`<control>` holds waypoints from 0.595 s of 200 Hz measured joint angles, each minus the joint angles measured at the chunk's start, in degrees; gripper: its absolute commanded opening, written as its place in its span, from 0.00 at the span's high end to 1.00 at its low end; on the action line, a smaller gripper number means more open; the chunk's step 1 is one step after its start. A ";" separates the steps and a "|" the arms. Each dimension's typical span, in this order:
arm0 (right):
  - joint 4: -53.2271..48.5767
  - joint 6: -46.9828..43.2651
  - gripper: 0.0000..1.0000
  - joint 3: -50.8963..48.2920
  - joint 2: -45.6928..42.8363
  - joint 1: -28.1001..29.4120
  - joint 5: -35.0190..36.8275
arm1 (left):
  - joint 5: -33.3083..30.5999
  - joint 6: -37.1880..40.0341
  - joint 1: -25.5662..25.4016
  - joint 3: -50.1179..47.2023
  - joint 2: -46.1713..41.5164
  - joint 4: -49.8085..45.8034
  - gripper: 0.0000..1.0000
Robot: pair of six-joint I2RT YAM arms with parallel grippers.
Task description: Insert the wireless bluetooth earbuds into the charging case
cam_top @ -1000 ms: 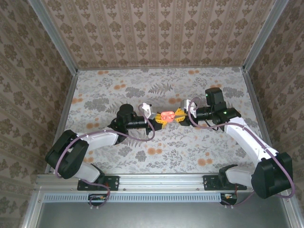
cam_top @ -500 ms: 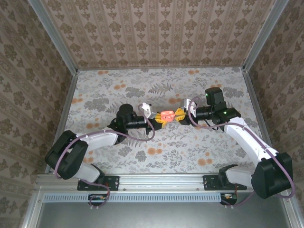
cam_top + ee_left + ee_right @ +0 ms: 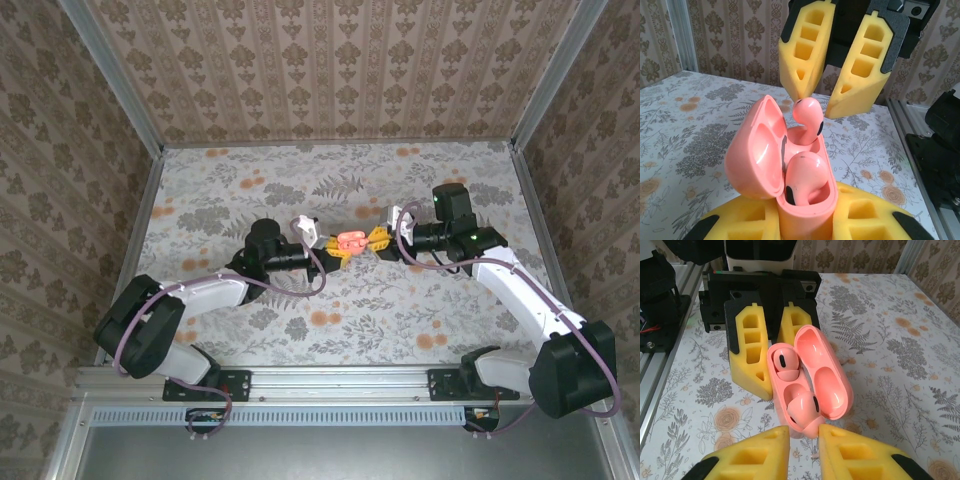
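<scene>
Case (image 3: 752,155) gapes open, glossy salmon-pink, one earbud (image 3: 802,175) seated inside

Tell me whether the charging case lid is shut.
No, the charging case has its lid hinged open, with one earbud seated in its well.

1. one charging case (image 3: 752,150).
2. two earbuds: lower earbud (image 3: 804,176) at the case's 6 o'clock, upper earbud (image 3: 808,114) at its 12 o'clock.
3. two arms: left arm (image 3: 200,292), right arm (image 3: 520,290).
4. two grippers: left gripper (image 3: 336,251), right gripper (image 3: 376,240).
</scene>
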 measured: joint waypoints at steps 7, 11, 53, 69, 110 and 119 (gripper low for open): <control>0.00 0.04 0.78 0.00 0.00 0.02 0.00 | -0.37 0.02 0.00 0.00 0.00 -0.02 0.84; 0.00 0.07 0.78 0.00 0.00 0.02 0.00 | -0.70 0.00 0.00 0.00 0.00 -0.02 0.84; -0.07 0.22 0.78 -0.02 0.22 0.66 -0.04 | -3.17 0.02 0.39 0.00 -0.90 0.09 0.84; -0.04 0.42 0.78 -0.02 0.44 0.66 -0.04 | -3.78 0.02 0.39 0.00 -1.29 0.11 0.84; 0.46 1.95 0.78 -0.04 0.85 0.66 -0.02 | -4.24 0.02 0.39 0.00 -1.40 0.11 0.84; 0.94 2.64 0.79 -0.09 0.87 0.66 0.00 | -4.33 0.02 0.39 0.00 -1.40 0.11 0.84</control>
